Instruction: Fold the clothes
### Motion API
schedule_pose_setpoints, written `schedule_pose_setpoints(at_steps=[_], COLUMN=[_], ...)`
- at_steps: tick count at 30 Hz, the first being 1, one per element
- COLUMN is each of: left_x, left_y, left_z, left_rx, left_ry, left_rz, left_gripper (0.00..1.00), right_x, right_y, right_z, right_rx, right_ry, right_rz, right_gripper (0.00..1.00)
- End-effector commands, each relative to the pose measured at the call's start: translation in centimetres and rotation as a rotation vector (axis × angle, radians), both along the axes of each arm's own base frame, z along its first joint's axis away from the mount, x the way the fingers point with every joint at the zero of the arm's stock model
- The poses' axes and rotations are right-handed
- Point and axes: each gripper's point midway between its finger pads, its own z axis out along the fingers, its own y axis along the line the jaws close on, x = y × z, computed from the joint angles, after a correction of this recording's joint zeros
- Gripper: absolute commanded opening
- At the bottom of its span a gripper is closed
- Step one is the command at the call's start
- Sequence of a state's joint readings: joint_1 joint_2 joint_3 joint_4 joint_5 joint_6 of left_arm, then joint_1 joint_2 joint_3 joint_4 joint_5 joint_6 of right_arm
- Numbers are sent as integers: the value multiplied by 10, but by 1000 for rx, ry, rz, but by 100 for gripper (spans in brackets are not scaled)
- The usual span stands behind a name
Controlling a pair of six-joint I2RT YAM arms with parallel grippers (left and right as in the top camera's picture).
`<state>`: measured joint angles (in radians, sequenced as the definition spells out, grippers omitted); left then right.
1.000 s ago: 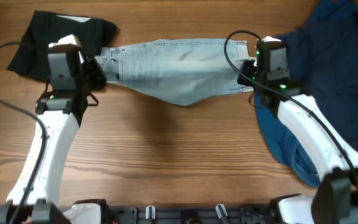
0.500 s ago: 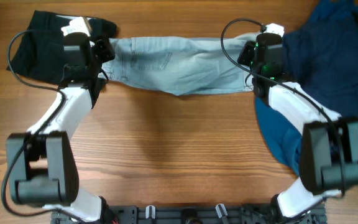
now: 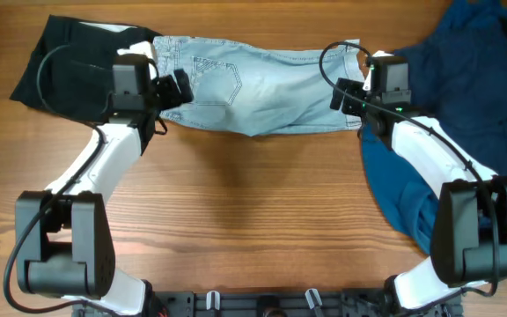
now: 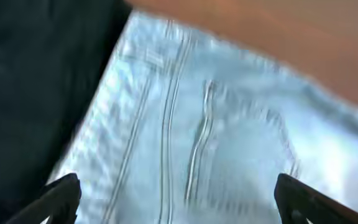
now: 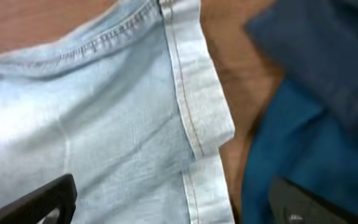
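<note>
Having drawn the pale blue denim jeans farther back across the wooden surface, the left gripper and right gripper hover over their ends, jaws wide open and empty, so this fold seems laid down.

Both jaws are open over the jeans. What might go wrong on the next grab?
1. The left gripper hovers where the jeans meet the black garment; it may pinch both.
2. The right gripper is by the hem, close to the blue garment, which might snag.
3. The jeans lie wrinkled with an uneven lower edge, so a fold may come out crooked.
</note>
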<state>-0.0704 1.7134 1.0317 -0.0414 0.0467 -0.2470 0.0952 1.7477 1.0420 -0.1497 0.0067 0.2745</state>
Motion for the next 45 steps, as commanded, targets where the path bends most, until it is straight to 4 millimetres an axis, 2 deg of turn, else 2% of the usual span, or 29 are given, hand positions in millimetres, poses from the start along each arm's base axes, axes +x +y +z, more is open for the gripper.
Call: schedule_pose_setpoints(at_steps=[1,4,8,11,13,16,17,19,21,24,27,28,29,30,31,32,33,34,37,40,41,42,43,44,45], left_x=[-14,-18,-19,-19,-19,-19,-19,-19,-19,-19,-21,-22,-22,-23,-23,-23,-23,-21,-19,-19,-19,-19,-19,-19,-19], left_y=[-1,3,11,11,11,13,13,13,14,15,18,19,19,19,20,20,20,19,19,19,19,19,19,19,19], left_z=[-8,-12,-14,-14,-14,-14,-14,-14,-14,-15,-17,-17,-18,-18,-18,-18,-18,-17,-16,-16,-16,-16,-16,-16,-16], left_rx=[43,58,95,98,98,103,103,103,107,122,137,139,139,140,142,142,141,141,140,140,140,140,140,139,139], left_ry=[61,81,90,90,90,90,90,90,90,92,104,108,111,114,115,115,112,107,95,95,95,95,95,95,95], left_rz=[-48,-35,-8,-6,-6,0,0,0,5,-3,10,12,12,12,11,11,11,11,12,12,12,12,12,12,12], left_gripper=[99,99,99,99,99,98,98,98,98,95,93,93,93,87,77,67,50,40,32,31,28,26,24,21,18], right_x=[8,27,45,51,52,53,51,45,35,10,-20,-31,-37,-43,-53,-59,-65,-71,-78,-78,-76,-76,-79,-86,-96], right_y=[-2,-18,-13,-3,-3,-11,-13,-22,-28,-37,-34,-33,-33,-33,-33,-33,-32,-25,-9,-5,-5,0,4,8,18], right_z=[-6,-22,-52,-69,-73,-68,-65,-50,-32,-12,-28,-36,-39,-43,-48,-50,-53,-54,-48,-12,11,23,31,26,12], right_rx=[0,0,44,85,94,118,124,148,140,110,122,120,117,115,115,115,118,150,229,234,232,249,269,276,278], right_ry=[-18,-62,-101,-117,-115,-115,-105,-89,-68,0,141,194,222,250,295,321,350,376,407,368,329,307,295,331,382], right_rz=[79,49,80,117,114,59,47,-5,-27,-85,-89,-92,-91,-92,-94,-95,-95,-71,-25,13,28,53,66,75,94], right_gripper=[100,100,95,79,64,38,33,30,30,28,28,33,52,84,98,100,99,99,99,99,100,98,92,84,73])
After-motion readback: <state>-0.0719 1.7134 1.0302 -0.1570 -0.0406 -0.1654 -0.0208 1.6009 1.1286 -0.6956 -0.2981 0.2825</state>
